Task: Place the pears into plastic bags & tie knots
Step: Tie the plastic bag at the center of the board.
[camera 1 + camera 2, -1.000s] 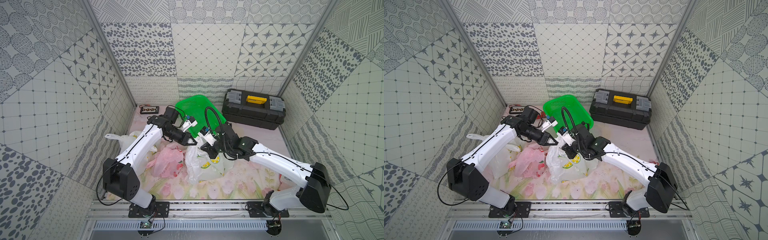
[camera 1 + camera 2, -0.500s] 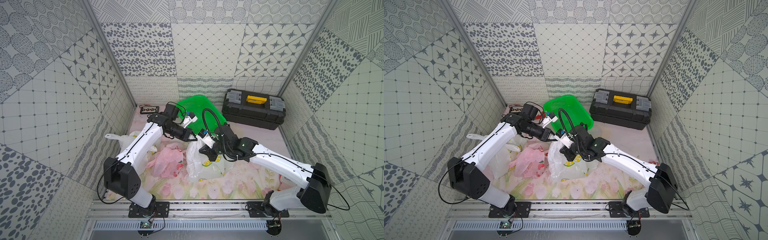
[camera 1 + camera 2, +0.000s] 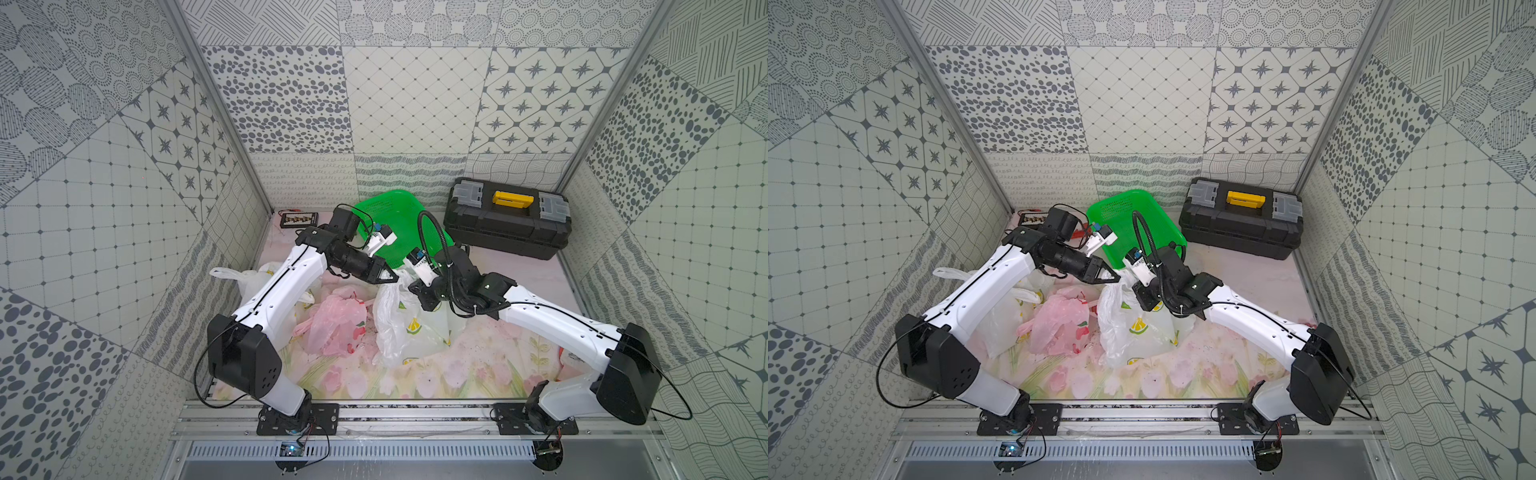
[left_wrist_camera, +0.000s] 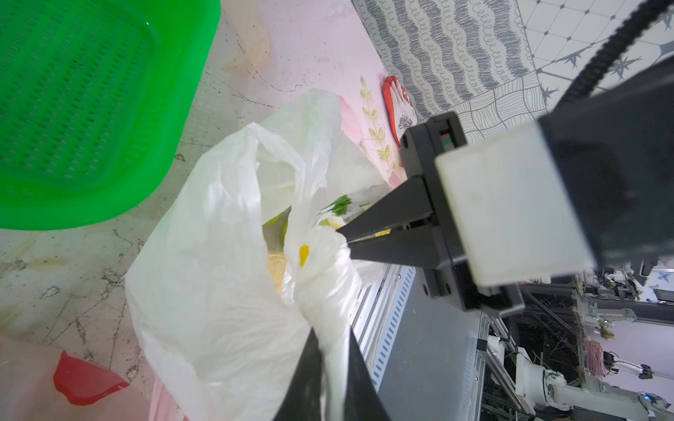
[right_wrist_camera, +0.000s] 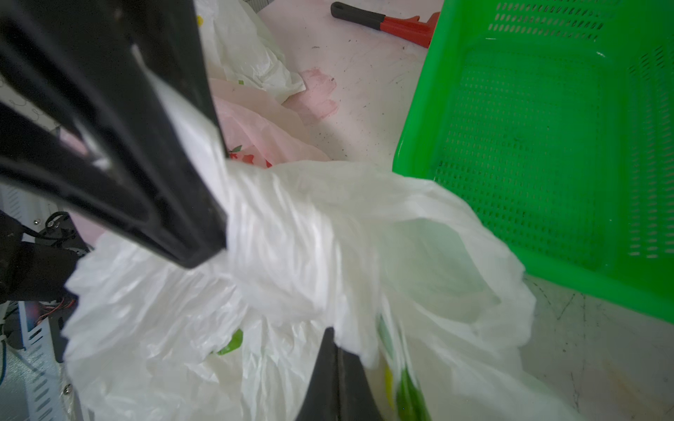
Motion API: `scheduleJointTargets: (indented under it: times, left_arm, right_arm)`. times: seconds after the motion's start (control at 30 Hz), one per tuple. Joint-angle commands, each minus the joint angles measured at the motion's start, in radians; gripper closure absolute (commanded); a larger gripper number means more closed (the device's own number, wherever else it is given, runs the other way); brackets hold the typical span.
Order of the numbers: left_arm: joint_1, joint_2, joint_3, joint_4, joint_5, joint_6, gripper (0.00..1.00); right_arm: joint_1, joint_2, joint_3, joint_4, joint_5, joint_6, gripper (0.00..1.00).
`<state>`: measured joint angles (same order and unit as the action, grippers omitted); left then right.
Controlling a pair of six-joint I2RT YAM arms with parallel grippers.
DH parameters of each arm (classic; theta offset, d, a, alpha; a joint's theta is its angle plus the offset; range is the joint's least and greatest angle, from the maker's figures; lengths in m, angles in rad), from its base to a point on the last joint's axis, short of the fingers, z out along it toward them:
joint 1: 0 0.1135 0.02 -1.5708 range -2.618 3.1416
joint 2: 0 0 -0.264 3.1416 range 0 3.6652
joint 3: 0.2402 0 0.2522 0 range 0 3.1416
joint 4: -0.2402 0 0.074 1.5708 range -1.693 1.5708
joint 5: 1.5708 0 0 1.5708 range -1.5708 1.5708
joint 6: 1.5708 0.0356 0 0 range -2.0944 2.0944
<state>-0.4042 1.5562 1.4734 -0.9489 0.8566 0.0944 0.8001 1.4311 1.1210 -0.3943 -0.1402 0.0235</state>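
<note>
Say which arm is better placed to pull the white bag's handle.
Right, probably: the right end effector clamps the white bag by its twisted handle, while the left end effector has an unsure-looking hold.

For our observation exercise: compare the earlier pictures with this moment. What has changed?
The left claw and right claw shifted slightly toward the green basket, drawing the white bag taller. Both still pinch its top. The pink bag and toolbox stayed put.
</note>
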Motion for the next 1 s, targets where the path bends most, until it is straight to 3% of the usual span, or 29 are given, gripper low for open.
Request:
scheduleJointTargets:
  times: [0.0,0.1,0.27,0.73,0.9,0.97]
  left_arm:
    - [-0.004,0.009,0.004,-0.002,0.03,0.026,0.72]
    - [-0.01,0.019,-0.007,0.019,0.03,0.016,0.58]
    - [-0.047,0.056,0.011,0.011,-0.022,0.027,0.53]
    - [-0.052,0.134,0.047,0.065,-0.054,-0.025,0.58]
    - [-0.064,0.149,0.036,0.084,-0.059,-0.05,0.64]
    - [-0.068,0.146,0.027,0.087,-0.057,-0.045,0.71]
  right_arm:
    - [0.005,-0.033,-0.017,0.082,0.025,0.03,1.0]
    - [0.007,-0.025,-0.015,0.075,0.005,0.027,1.0]
    - [0.01,-0.016,-0.002,0.062,-0.029,0.022,1.0]
    - [0.049,0.033,0.025,-0.001,-0.067,-0.018,1.0]
    - [0.053,0.044,0.032,0.0,-0.054,-0.02,1.0]
    - [0.053,0.045,0.034,-0.005,-0.035,-0.023,1.0]
